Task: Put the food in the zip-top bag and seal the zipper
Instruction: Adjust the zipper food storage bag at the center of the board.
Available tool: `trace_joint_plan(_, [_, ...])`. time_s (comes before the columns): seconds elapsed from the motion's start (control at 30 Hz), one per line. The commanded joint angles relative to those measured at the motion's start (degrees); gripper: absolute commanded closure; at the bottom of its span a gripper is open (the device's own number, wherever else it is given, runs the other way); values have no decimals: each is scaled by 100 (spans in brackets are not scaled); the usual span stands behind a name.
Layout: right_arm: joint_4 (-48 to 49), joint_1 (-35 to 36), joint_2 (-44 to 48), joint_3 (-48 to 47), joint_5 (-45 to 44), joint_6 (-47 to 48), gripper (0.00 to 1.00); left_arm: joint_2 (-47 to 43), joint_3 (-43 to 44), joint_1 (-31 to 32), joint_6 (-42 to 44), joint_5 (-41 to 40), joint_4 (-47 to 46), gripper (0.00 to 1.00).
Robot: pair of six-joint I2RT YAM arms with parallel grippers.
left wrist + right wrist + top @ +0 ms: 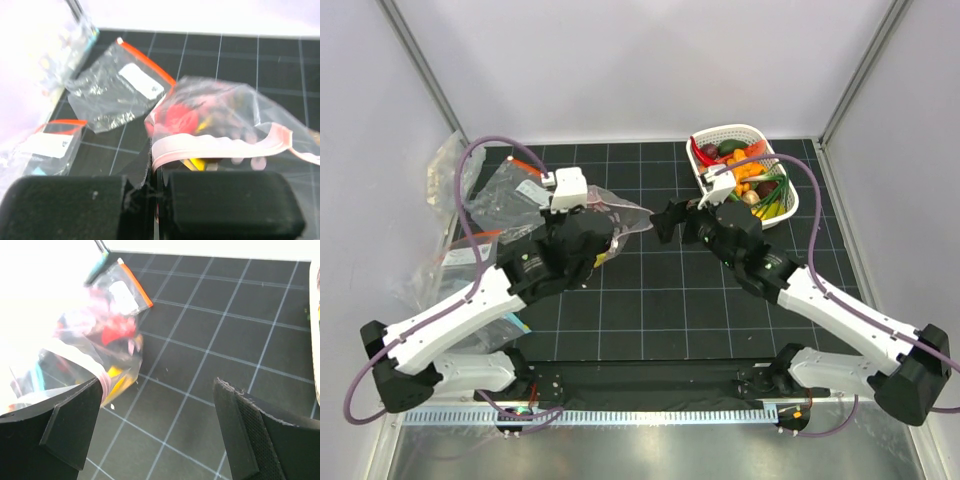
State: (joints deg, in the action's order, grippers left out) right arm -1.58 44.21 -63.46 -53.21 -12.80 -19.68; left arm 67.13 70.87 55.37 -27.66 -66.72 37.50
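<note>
**Q:** Black left fingers [225, 205] are filling the bottom of the left wrist view, pads pressing together. Are they gripping anything?

**A:** They are pinching a fold of clear film at the edge of the zip-top bag [220, 110], just below its zipper [215, 145].

**Q:** What is sitting inside?

**A:** Some food [177, 117]. A red piece and something yellow are showing through, and the rest is blurring together.

**Q:** Which way is the bag lying?

**A:** From above, it is stretching sideways across the dark gridded bench [225, 340], from the left fingers toward the right arm. The pale pink zipper is running left to right across the left wrist view, with the mouth edge facing that camera.

**Q:** And the right fingers [70, 415]?

**A:** They are standing wide apart and holding nothing, with the bag near one of them.

**Q:** Other containers?

**A:** A white basket [725, 130] at the far right is carrying more of the food. Clear labelled bags [120, 92] with orange-red strips are lying at the left.
</note>
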Motion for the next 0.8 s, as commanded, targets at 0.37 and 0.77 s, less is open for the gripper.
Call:
trace_joint_plan(0.37, [212, -211, -500, -321, 989, 44, 0, 2029, 1032, -246, 307, 754, -60, 98])
trace_joint_plan(0.77, [-457, -1643, -263, -14, -329, -1186, 0, 1628, 411, -827, -196, 3437, -656, 99])
